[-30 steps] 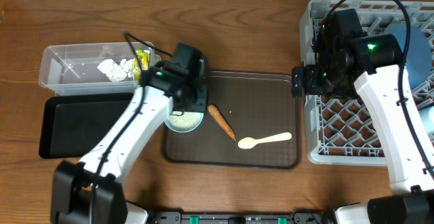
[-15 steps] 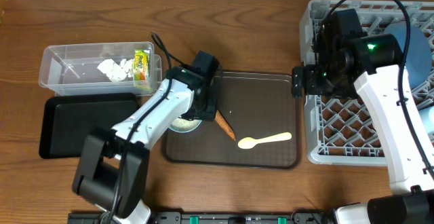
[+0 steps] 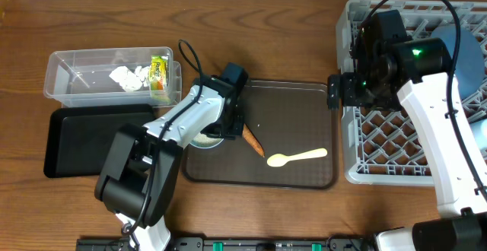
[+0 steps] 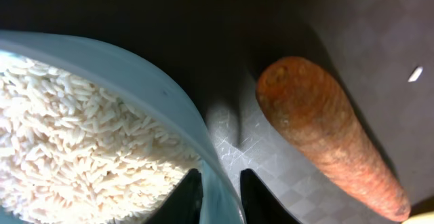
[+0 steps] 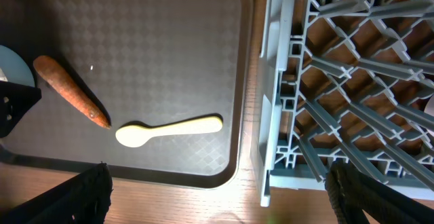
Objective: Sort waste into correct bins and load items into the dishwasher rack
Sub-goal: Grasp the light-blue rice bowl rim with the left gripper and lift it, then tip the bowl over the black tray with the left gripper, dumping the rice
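- I see my left gripper at the light blue cup's right rim, on the brown tray.
- Carrot piece just right of the cup, pale yellow spoon beyond.

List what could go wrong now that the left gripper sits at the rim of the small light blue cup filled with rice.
1. The left gripper straddles only the thin rim of the small light blue cup. Lifted by one wall, it may tilt and spill the loose white rice grains onto the dark brown serving tray.
2. The orange carrot piece lies close beside the cup, so the gripper could nudge it toward the pale yellow spoon.
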